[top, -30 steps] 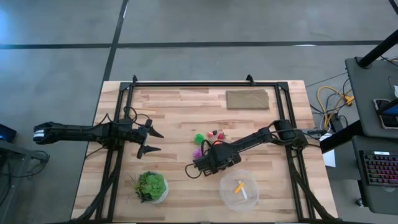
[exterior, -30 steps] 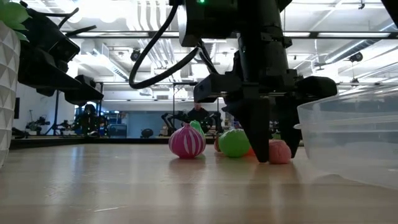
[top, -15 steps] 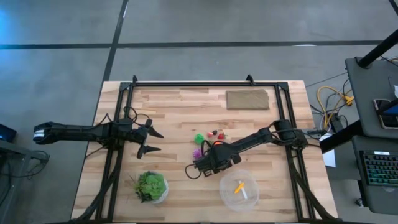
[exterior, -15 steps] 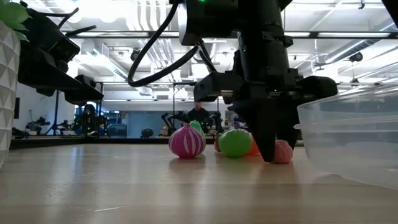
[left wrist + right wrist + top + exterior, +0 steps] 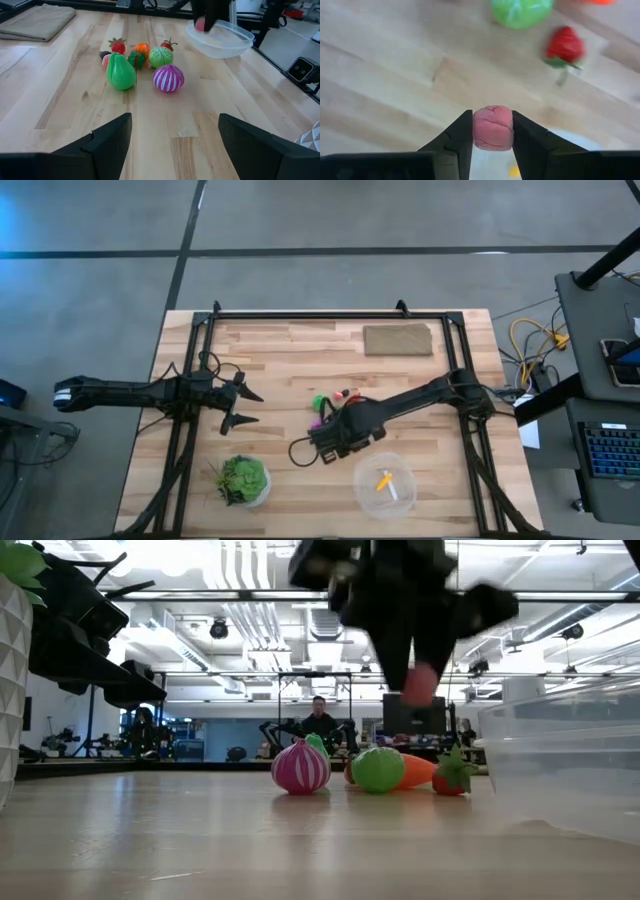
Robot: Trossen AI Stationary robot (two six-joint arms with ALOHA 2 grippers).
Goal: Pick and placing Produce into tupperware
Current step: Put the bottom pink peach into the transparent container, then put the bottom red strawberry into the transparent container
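We have the right gripper point(image 5: 492, 131) clamped on a small pink toy fruit point(image 5: 492, 128), lifted clear of the table just beside the clear container point(image 5: 385, 484), on the side toward the cluster of produce point(image 5: 142, 62). The piece looks light and hard-skinned, likely slick; the fingers pinch it across its middle, which we judge the safest hold for so round a thing. The container holds a yellow piece point(image 5: 385, 479). The left gripper point(image 5: 243, 406) waits with fingers apart, well away from the container.
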